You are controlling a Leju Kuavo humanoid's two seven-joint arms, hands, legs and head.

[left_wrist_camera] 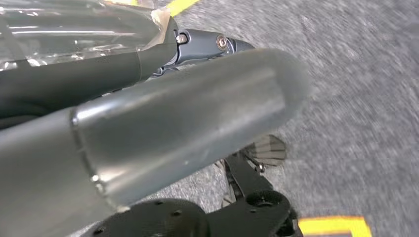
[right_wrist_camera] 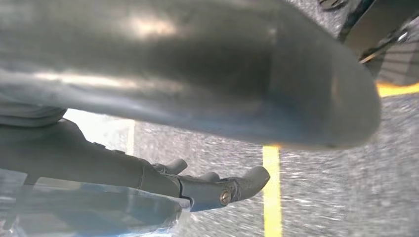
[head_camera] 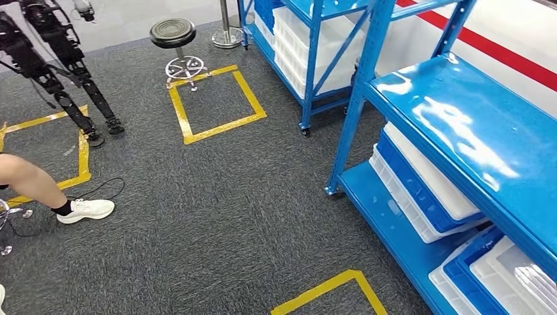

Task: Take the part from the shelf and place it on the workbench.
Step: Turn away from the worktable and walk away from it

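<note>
We hold nothing in our clear-wrapped hands: left hand (left_wrist_camera: 163, 113) and right hand (right_wrist_camera: 197, 187) are both open. Shelf (head_camera: 460, 131) stands on our right. Risk: walking shake slips the slick wrap, dropping it.

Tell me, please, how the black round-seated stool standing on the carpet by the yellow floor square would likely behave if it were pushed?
The stool has one thin post on a small chrome ring base, so a push at the seat would probably tip it rather than slide it. The rough carpet would likely drag on the base. The wide seat makes it look top-heavy.
</note>
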